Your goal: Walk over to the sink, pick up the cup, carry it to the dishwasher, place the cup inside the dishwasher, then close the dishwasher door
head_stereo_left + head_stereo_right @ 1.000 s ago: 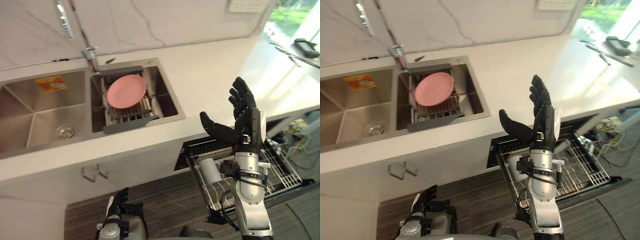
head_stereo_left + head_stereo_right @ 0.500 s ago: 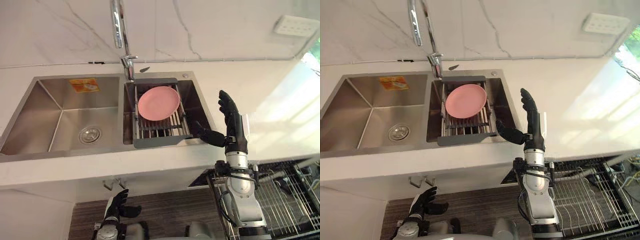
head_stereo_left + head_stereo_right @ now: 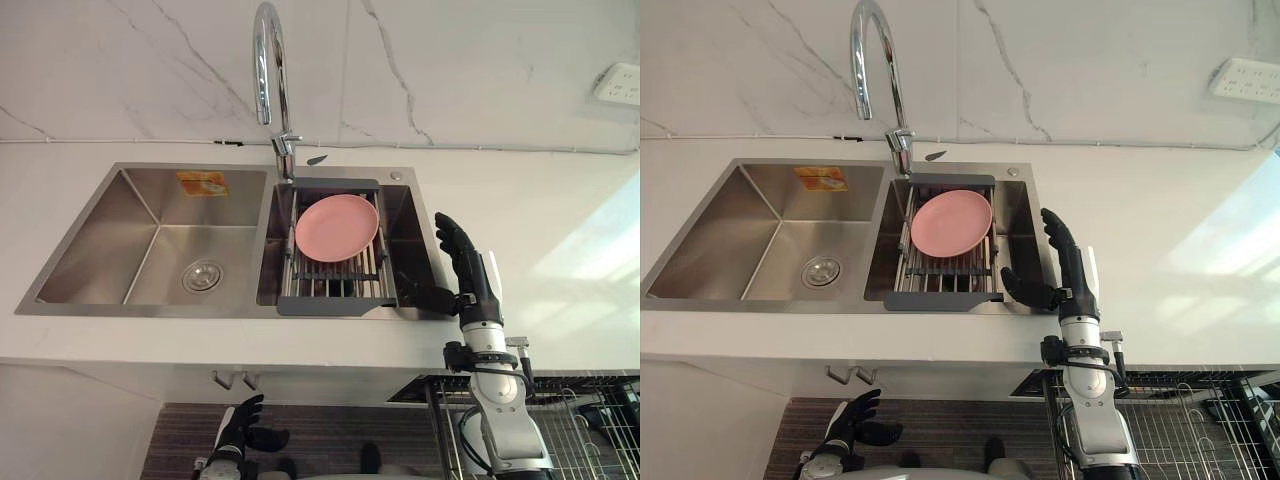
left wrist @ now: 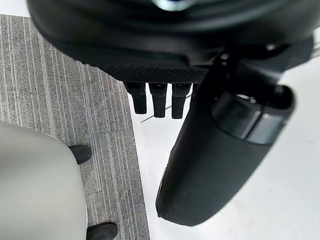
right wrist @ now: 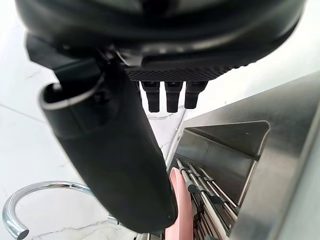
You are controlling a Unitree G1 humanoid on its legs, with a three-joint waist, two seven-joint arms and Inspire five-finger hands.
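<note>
Hovering your right hand [image 3: 1070, 272], fingers spread and empty, beside the pink plate [image 3: 951, 222]: locate the cup before closing.

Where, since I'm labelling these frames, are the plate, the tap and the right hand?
plate [image 3: 337, 227]: left eye view, middle of its pink face.
tap [image 3: 285, 150]: left eye view, base of its stem.
right hand [image 3: 468, 285]: left eye view, its palm.
</note>
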